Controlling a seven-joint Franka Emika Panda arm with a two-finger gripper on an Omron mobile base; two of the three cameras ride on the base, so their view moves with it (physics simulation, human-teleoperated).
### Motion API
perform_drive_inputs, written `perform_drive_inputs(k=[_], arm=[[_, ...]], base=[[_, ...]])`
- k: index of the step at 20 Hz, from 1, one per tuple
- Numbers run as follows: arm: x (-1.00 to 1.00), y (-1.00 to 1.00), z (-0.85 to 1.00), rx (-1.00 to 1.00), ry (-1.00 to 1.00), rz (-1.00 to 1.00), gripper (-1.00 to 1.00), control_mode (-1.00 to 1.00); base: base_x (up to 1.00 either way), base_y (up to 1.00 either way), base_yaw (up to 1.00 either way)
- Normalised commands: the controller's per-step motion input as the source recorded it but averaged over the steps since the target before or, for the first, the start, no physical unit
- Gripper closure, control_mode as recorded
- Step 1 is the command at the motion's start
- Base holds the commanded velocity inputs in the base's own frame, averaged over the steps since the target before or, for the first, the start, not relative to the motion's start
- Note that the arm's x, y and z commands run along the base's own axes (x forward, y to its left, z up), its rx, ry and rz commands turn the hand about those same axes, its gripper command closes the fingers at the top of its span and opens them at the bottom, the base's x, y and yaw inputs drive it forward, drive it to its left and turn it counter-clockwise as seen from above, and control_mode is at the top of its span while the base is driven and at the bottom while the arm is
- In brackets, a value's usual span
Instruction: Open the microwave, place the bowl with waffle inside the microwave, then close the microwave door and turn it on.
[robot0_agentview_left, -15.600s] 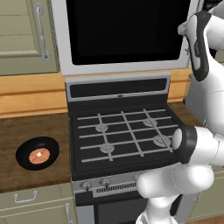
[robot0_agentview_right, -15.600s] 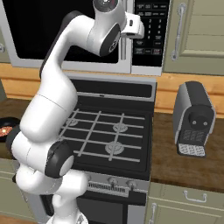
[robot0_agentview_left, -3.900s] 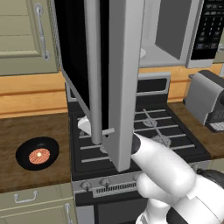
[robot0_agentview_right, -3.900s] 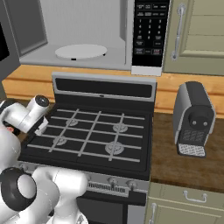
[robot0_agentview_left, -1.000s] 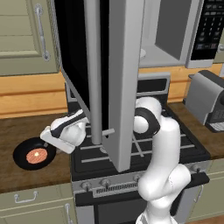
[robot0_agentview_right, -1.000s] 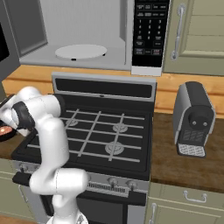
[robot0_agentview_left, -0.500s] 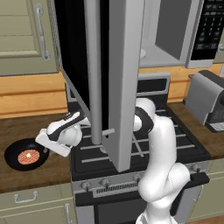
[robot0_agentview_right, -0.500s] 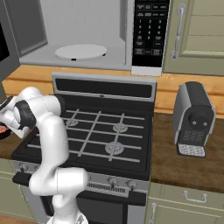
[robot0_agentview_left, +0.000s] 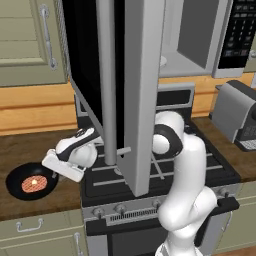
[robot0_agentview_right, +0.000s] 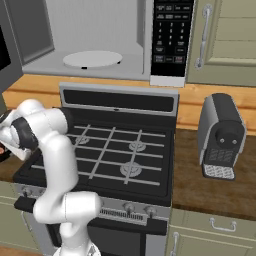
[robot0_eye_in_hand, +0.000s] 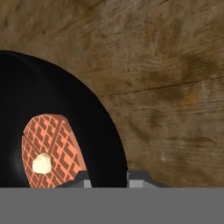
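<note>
The microwave (robot0_agentview_right: 100, 35) hangs above the stove with its grey cavity and white turntable (robot0_agentview_right: 92, 58) exposed. The microwave door (robot0_agentview_left: 142, 90) is swung wide toward me, its bar handle (robot0_agentview_left: 106, 80) facing front. Left of the stove, the black bowl (robot0_agentview_left: 15, 180) sits on the wooden counter with the orange-red waffle (robot0_agentview_left: 34, 183) in it. My gripper (robot0_agentview_left: 51, 169) reaches low to the bowl's right rim. In the hand view the bowl (robot0_eye_in_hand: 78, 113) and waffle (robot0_eye_in_hand: 52, 151) lie close, and my gripper (robot0_eye_in_hand: 109, 179) is shut on the rim, one fingertip inside and one outside.
The gas stove (robot0_agentview_right: 115, 150) lies between the bowl and the counter on the right, where a grey coffee machine (robot0_agentview_right: 220, 135) stands. The open door hangs over the stove's left half. Beige cabinets (robot0_agentview_left: 30, 45) flank the microwave. The keypad (robot0_agentview_right: 169, 35) is on the microwave's right side.
My fingers have closed from wide apart onto the bowl's rim. The bowl has slid a little toward the front on the counter. The arm has hardly moved.
</note>
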Motion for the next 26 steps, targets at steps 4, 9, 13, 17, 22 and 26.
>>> perform_drive_inputs(k=[4, 9, 13, 17, 22, 26], arm=[[-0.07, -0.56, 0.0, 0.0, 0.0, 0.0, 1.0, -1.0], [-0.01, -0.56, 0.11, 0.03, 0.0, 0.0, 1.0, -1.0], [-0.1, -0.49, 0.37, 0.03, 0.0, 0.0, 1.0, -1.0], [-0.08, -0.58, 0.45, 0.0, 0.01, 0.0, 1.0, -1.0], [-0.18, -0.81, 0.42, 0.0, 0.0, 0.0, 1.0, -1.0], [-0.1, -0.81, 0.39, 0.0, 0.02, 0.0, 1.0, -1.0]], base=[[0.0, 0.0, 0.0], [0.0, 0.0, 0.0], [0.0, 0.0, 0.0], [0.0, 0.0, 0.0], [0.0, 0.0, 0.0], [0.0, 0.0, 0.0]])
